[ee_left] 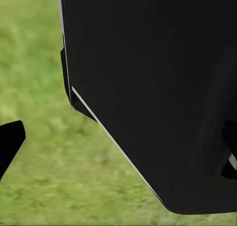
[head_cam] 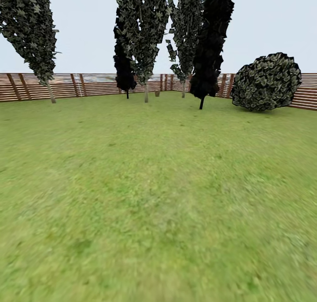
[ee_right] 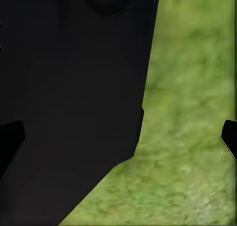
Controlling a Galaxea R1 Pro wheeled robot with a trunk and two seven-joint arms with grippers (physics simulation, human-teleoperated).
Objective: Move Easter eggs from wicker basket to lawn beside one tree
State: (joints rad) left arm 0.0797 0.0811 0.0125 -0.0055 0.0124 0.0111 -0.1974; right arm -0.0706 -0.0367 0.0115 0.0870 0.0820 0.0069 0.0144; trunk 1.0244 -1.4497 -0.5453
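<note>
Lawn (head_cam: 158, 205): mottled green grass, foreground to fence; trees (head_cam: 143, 33): dark-crowned row at far edge before slatted wooden fence (head_cam: 66, 85); round bush (head_cam: 266, 82) at right; left end effector (ee_left: 118, 152), right end effector (ee_right: 118, 142): fingertips spread apart over grass, grasping nothing.

Matt grass, slatted wood, blocky leaves

The lawn (head_cam: 158, 196) looks soft, mottled and matt; the fence (head_cam: 66, 85) is brown wooden slats; a tree (head_cam: 143, 29) shows rough dark foliage.
</note>
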